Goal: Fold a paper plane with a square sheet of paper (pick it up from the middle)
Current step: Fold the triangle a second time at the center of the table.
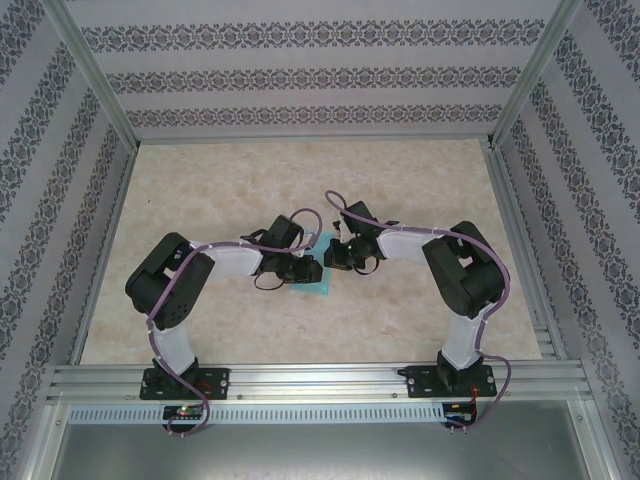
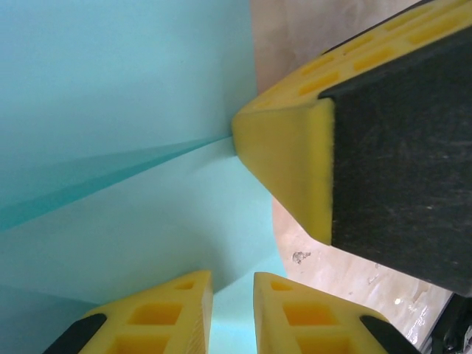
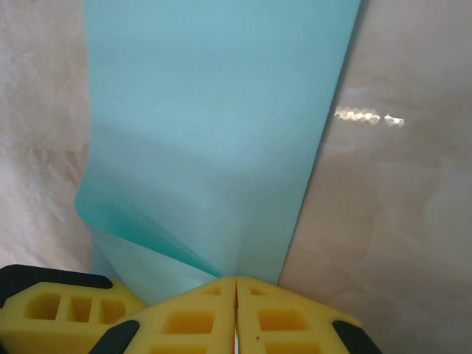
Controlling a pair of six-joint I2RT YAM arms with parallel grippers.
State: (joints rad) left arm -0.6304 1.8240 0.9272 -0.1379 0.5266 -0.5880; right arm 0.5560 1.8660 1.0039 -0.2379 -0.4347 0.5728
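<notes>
The square sheet of paper [image 1: 320,283] is teal and lies at the table's middle, between both grippers. In the right wrist view the sheet [image 3: 214,110] stretches away from my right gripper [image 3: 236,279], which is shut on its near edge, where a fold runs into the tips. My left gripper [image 2: 232,276] stands over the sheet [image 2: 133,88] with a narrow gap between its yellow fingers and teal paper showing in that gap. The right gripper's fingers [image 2: 287,162] pinch the point where a crease fans out. From above, the left gripper [image 1: 312,268] and right gripper [image 1: 335,255] nearly touch.
The beige marbled table [image 1: 250,190] has bare surface all around the paper. Aluminium posts and patterned walls [image 1: 60,150] close in the sides and back. A metal rail [image 1: 320,380] with both arm bases runs along the near edge.
</notes>
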